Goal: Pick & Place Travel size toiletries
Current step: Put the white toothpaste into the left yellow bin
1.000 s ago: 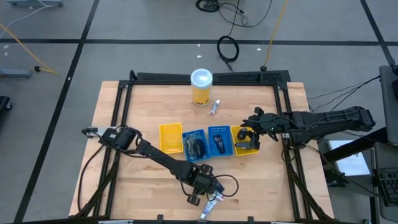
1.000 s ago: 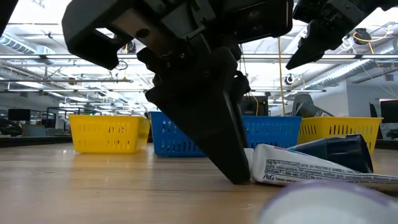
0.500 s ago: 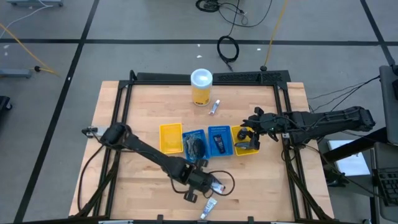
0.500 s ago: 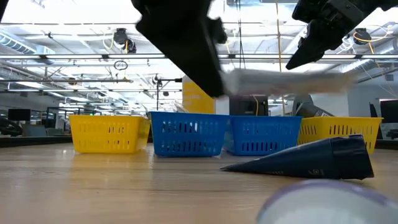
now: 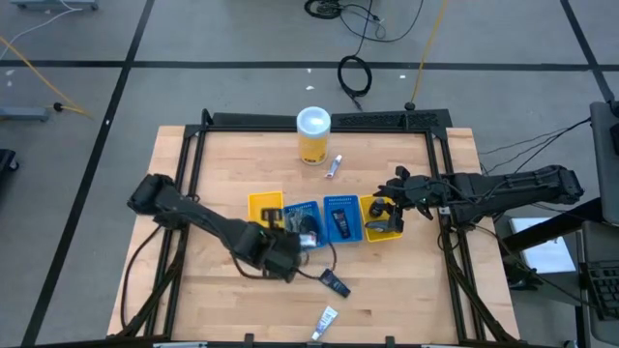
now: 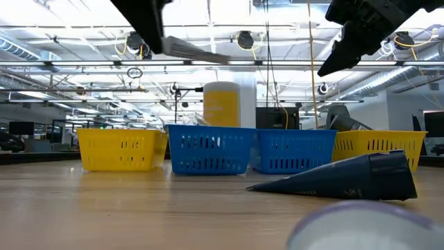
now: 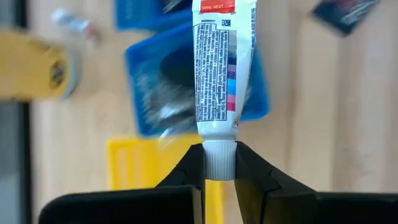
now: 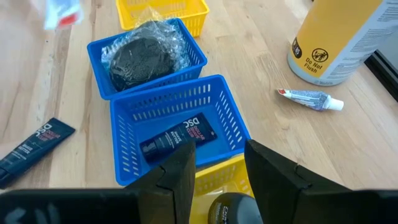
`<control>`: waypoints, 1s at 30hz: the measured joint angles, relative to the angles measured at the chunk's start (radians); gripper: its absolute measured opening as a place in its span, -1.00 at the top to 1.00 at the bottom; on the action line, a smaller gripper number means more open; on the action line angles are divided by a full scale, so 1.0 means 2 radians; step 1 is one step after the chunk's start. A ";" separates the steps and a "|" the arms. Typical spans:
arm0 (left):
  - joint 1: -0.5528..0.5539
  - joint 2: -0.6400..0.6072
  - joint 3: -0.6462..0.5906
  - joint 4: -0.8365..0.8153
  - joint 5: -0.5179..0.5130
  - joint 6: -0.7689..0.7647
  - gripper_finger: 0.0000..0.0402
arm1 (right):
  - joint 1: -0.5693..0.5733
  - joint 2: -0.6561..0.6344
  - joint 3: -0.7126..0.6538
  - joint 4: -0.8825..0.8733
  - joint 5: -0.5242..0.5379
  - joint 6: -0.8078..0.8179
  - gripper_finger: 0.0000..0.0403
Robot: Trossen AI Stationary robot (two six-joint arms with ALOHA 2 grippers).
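Lifted since the earlier frame, the left tool point(image 5: 290, 244) hung at centre in the high view, and in its wrist view stayed clamped on the cap of a light, squashy white tube point(image 7: 216, 74) above a blue tray point(image 7: 255, 102), while the right tool point(image 5: 392, 215) stood apart.

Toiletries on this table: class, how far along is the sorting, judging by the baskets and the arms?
Done: a dark tube and wrapped discs lie in blue baskets. In hand: the left gripper holds a white tube by its cap. Left: a dark tube and two white tubes on the table.
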 joint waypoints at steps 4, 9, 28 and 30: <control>0.007 -0.022 -0.004 -0.054 -0.012 -0.049 0.81 | 0.000 0.000 0.000 0.002 0.000 0.000 0.35; 0.018 -0.051 -0.054 -0.059 -0.010 -0.100 0.81 | 0.000 0.000 0.000 0.002 -0.001 0.000 0.35; 0.052 -0.088 -0.225 -0.022 0.024 -0.208 0.81 | 0.000 0.000 0.000 0.010 -0.001 0.000 0.35; 0.058 -0.088 -0.230 -0.022 0.020 -0.210 0.77 | 0.000 0.000 0.000 0.010 -0.001 0.000 0.35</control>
